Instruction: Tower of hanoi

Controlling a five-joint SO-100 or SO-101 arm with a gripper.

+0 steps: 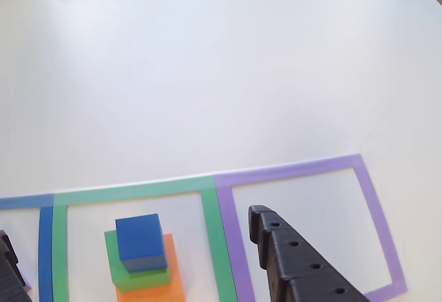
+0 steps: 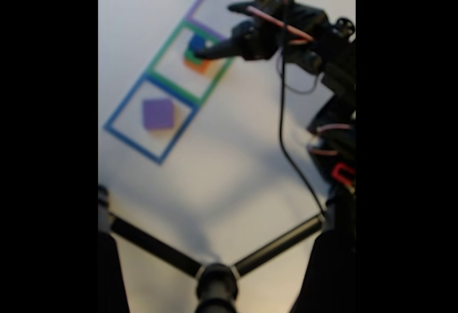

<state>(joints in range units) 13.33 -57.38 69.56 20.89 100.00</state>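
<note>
In the other view a blue cube (image 1: 141, 242) tops a green cube (image 1: 131, 272) on an orange block (image 1: 166, 289), stacked inside the green tape square (image 1: 210, 209); the stack's edges run slightly askew to the tape. The fixed view, blurred, adds the purple slab (image 2: 158, 113) lying flat, diamond-wise, in the blue tape square (image 2: 122, 109). The gripper (image 1: 131, 260) straddles the stack, jaws spread apart, one black finger (image 1: 293, 260) over the purple tape square (image 1: 373, 205).

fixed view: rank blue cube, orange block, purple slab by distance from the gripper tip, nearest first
1. blue cube: top of the stack in the green tape square, right at the gripper tip.
2. orange block: bottom of that stack, just below.
3. purple slab: alone in the blue tape square, lower left.
</note>
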